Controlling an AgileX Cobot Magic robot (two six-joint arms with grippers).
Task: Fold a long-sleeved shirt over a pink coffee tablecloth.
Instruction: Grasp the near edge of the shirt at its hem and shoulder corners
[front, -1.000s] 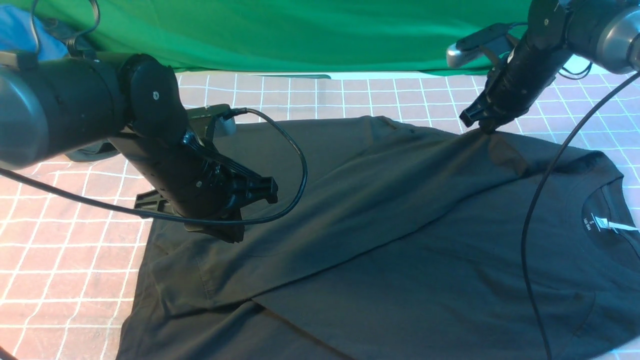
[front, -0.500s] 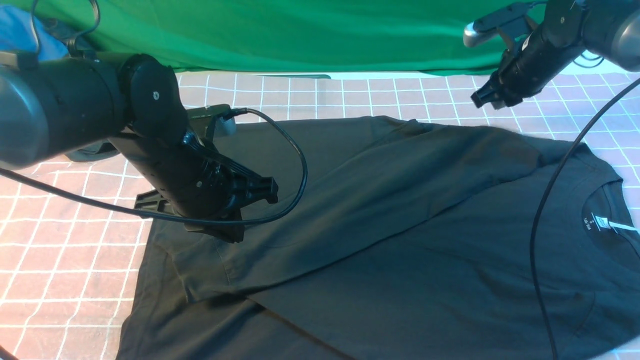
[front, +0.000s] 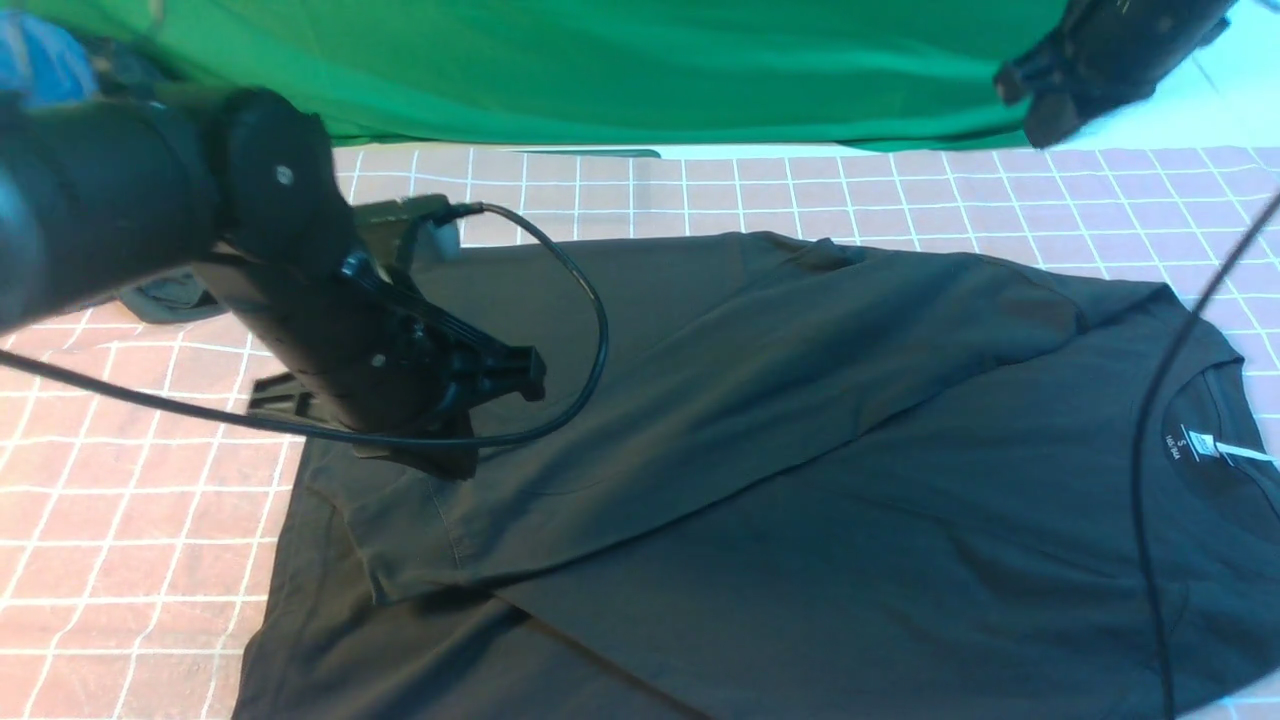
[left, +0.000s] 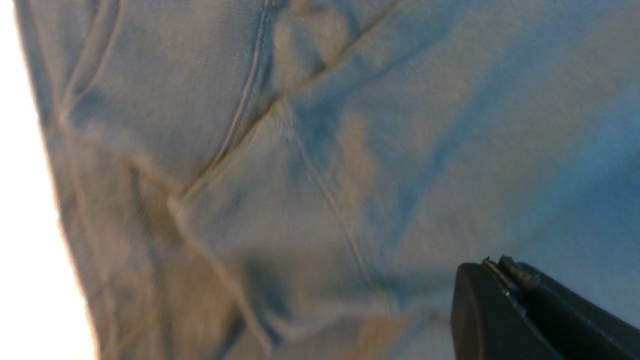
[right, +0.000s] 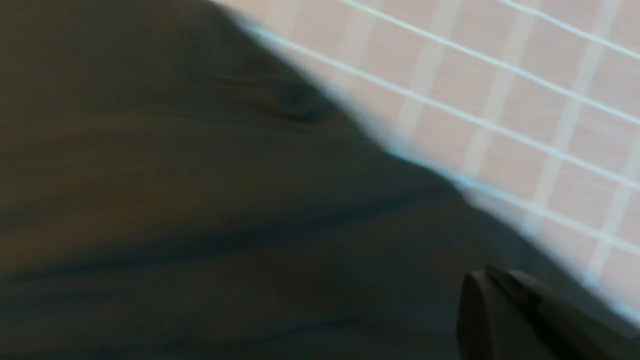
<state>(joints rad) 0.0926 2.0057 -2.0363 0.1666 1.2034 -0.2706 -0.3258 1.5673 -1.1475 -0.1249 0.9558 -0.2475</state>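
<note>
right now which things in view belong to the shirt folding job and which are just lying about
Job in hand:
- large black long-sleeved shirt
- wide pink tablecloth with thin white grid

Just lying about:
- plain green cloth at the back
- small dark grey-green garment
- blue garment, far corner

Green cloth backdrop along the far side, blue fabric left, pale surface right

The long-sleeved shirt is matt black cloth, softly creased, with stitched seams. The pink coffee tablecloth is smooth matt cloth. At twelve o'clock, the green cloth is matt too. The left gripper looks matt black plastic.
</note>
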